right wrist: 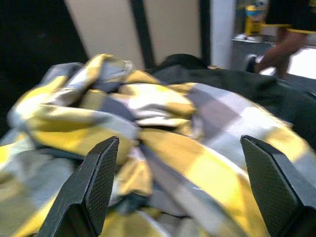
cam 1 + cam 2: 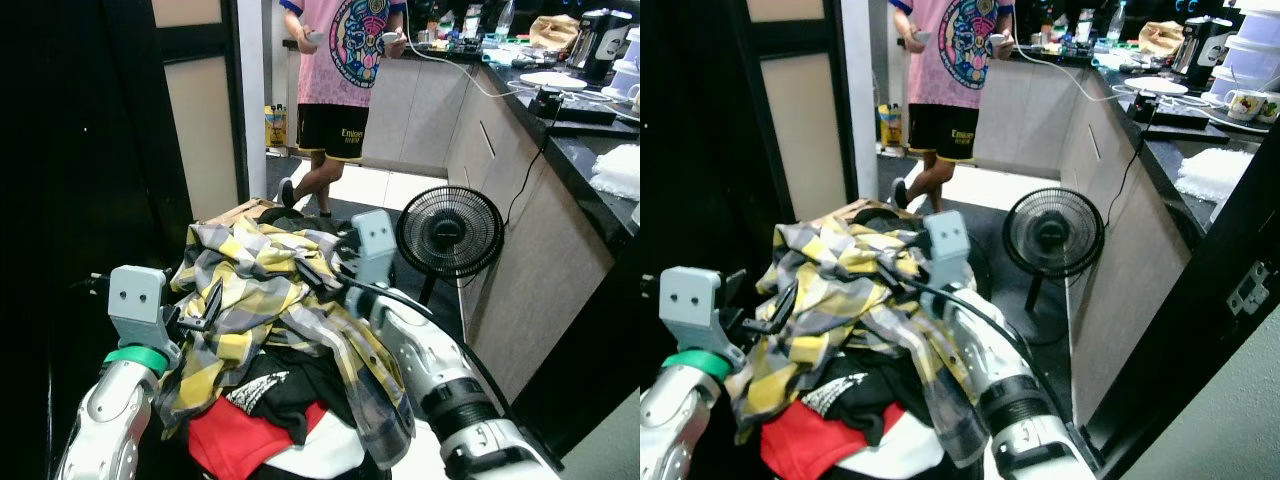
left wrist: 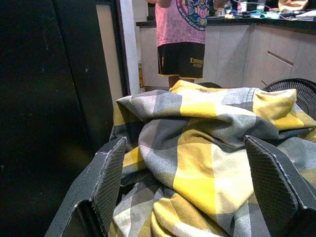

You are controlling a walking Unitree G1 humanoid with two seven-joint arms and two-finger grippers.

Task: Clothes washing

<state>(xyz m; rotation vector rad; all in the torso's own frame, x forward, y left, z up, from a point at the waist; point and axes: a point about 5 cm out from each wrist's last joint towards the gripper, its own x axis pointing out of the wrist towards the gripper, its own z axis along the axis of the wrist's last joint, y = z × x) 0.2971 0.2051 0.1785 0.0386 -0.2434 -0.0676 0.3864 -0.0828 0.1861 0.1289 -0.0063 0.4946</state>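
**Robot reaches into a heap of laundry with both arms**

A pile of clothes sits directly in front of the robot, between its two silver arms. On top lies a yellow and grey plaid shirt (image 2: 262, 290), crumpled and spread across most of the heap. Under it, nearer the robot, are a black garment with a white print (image 2: 275, 385) and a red garment (image 2: 235, 440). What carries the pile cannot be made out.

The left end effector (image 2: 205, 310) is at the left side of the pile, its black fingers spread apart and lying against the plaid cloth. In the left wrist view the fingers (image 3: 109, 177) stand wide on either side of a fold of the shirt, not pinching it.

The right end effector (image 2: 325, 268) is at the far right of the pile, also open, with its fingers pointing in over the plaid shirt. The right wrist view is blurred, but shows both fingers (image 1: 101, 180) apart with the shirt between and beyond them.

To the right of the pile a black floor fan (image 2: 449, 232) stands on the tiled floor, beside a long kitchen bench (image 2: 585, 150) with a dark top. On the bench are a white plate (image 2: 552, 79), a dark kettle (image 2: 598, 42) and a cable. At the far end of the bench stands a person in a pink printed T-shirt (image 2: 345, 50) and black shorts, holding a controller in each hand. A dark door (image 2: 100, 150) fills the left side.
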